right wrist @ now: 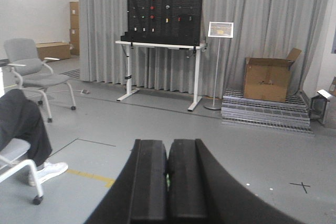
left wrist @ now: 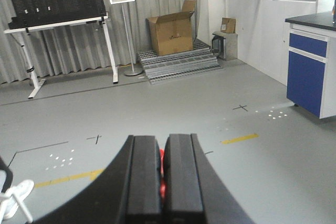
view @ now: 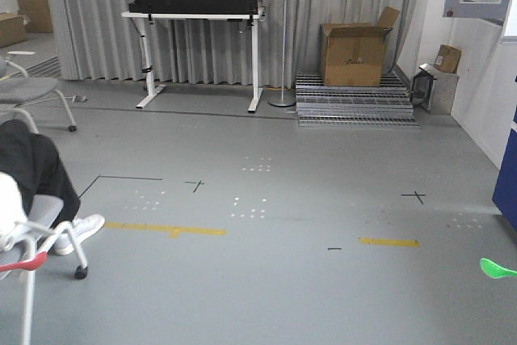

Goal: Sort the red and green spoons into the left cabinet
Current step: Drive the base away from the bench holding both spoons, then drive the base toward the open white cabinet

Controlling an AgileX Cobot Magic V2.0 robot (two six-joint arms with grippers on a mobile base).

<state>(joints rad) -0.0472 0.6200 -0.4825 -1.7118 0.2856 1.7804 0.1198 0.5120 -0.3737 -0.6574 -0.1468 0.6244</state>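
Note:
My left gripper [left wrist: 161, 139] is shut on the red spoon [left wrist: 162, 174]; only a red sliver shows between its black fingers. In the front view the red spoon's bowl [view: 24, 263] pokes in at the lower left. My right gripper [right wrist: 168, 142] is shut on the green spoon [right wrist: 167, 181], which shows as a thin green line between the pads. The green bowl [view: 497, 268] pokes in at the lower right of the front view. Both spoons hang above the grey floor. The left cabinet is out of view.
A seated person [view: 32, 175] and a wheeled chair [view: 48, 236] are at the near left. At the far curtain stand a pegboard desk [view: 198, 18], a sign stand [view: 284, 38], a cardboard box [view: 353, 54] and metal grating [view: 355, 107]. A blue-fronted unit [left wrist: 307, 72] stands at the right.

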